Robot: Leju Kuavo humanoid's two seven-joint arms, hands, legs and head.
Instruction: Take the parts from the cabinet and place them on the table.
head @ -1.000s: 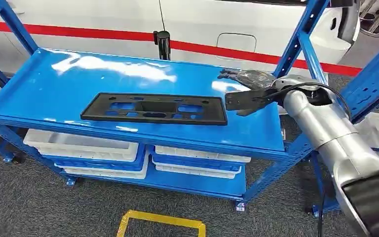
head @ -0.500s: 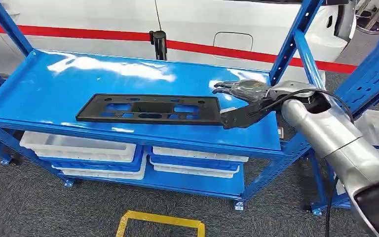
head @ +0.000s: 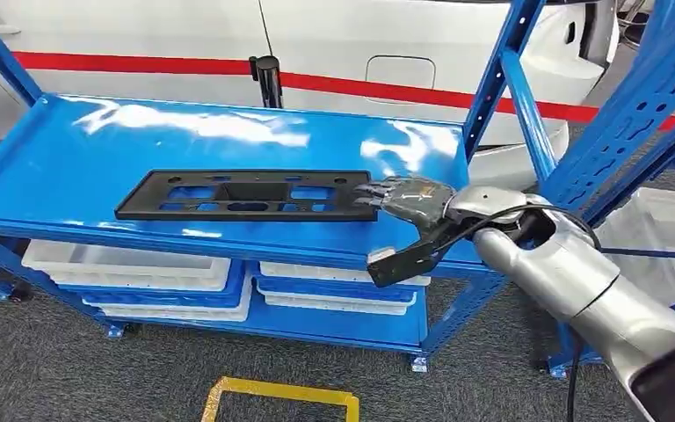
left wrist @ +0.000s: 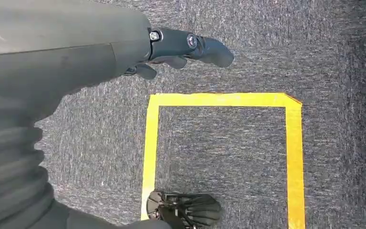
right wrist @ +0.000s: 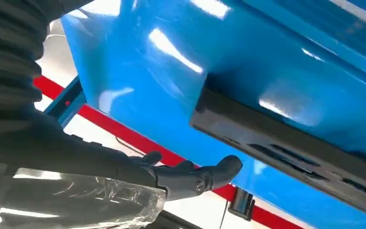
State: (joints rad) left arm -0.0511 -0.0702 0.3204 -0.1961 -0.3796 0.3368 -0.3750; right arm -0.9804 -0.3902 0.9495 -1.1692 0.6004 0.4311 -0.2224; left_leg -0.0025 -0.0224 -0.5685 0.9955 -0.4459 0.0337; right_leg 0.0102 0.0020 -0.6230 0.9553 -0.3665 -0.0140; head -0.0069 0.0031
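The right hand (head: pixel 409 197) reaches over the front right part of the top shelf (head: pixel 79 149) of the blue rack, fingers (right wrist: pixel 195 176) stretched out and apart, holding nothing; clear plastic film covers its back. Its fingertips lie at the right end of the black plate (head: pixel 244 194), though contact cannot be judged. The plate lies flat and lengthwise near the shelf's front edge, a long panel with several cut-out openings. Below the shelf, white trays (head: pixel 127 260) sit on the lower level. Behind the rack stands a white car (head: pixel 387 35) with a red barrier belt stretched in front of it. The left hand (left wrist: pixel 181 47) hangs over grey carpet, empty with fingers loosely extended, above a yellow tape rectangle (left wrist: pixel 293 143) on the floor.
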